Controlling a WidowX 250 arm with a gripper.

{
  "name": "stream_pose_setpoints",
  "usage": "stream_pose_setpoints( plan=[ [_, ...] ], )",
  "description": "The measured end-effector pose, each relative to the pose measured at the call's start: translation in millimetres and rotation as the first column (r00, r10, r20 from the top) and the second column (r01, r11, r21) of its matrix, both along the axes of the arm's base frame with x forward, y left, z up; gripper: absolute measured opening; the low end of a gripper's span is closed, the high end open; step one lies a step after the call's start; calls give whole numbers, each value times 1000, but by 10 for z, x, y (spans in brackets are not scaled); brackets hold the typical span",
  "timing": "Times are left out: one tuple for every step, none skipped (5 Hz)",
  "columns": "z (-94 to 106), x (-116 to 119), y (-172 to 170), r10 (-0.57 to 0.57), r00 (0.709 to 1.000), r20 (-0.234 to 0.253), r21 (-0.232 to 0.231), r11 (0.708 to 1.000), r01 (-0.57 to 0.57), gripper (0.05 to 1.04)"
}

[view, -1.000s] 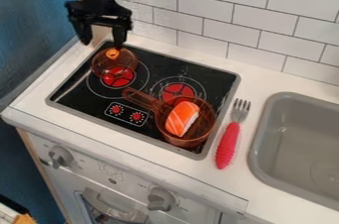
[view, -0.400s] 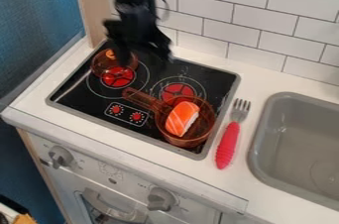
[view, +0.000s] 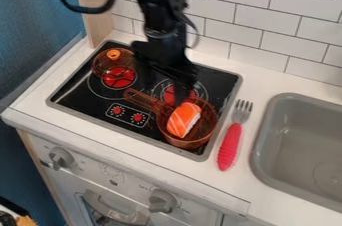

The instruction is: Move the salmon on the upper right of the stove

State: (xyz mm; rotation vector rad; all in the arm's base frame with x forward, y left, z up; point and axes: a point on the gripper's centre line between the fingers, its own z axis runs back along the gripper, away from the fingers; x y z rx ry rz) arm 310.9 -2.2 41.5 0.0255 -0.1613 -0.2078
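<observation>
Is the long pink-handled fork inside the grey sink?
No, the fork lies on the white counter between the black stove and the sink.

The stove top [view: 73, 90] looks glossy and smooth; the pan [view: 212, 129] is clear plastic, the sink [view: 300, 145] smooth matt plastic, the fork tines [view: 243, 110] shiny metal.
</observation>
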Motion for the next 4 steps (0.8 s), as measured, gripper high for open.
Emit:
stream_pose_setpoints(
  plan=[
    [-129, -4, -54, -19, 999, -38, -3, 1000, 19, 1000],
    [-244, 8, -98, -39, 998, -57, 0, 999, 39, 1000],
    [-330, 29, -182, -66, 995, -79, 21, 998, 68, 1000],
    [-412, 36, -195, -76, 992, -102, 19, 997, 78, 1000]
  ],
)
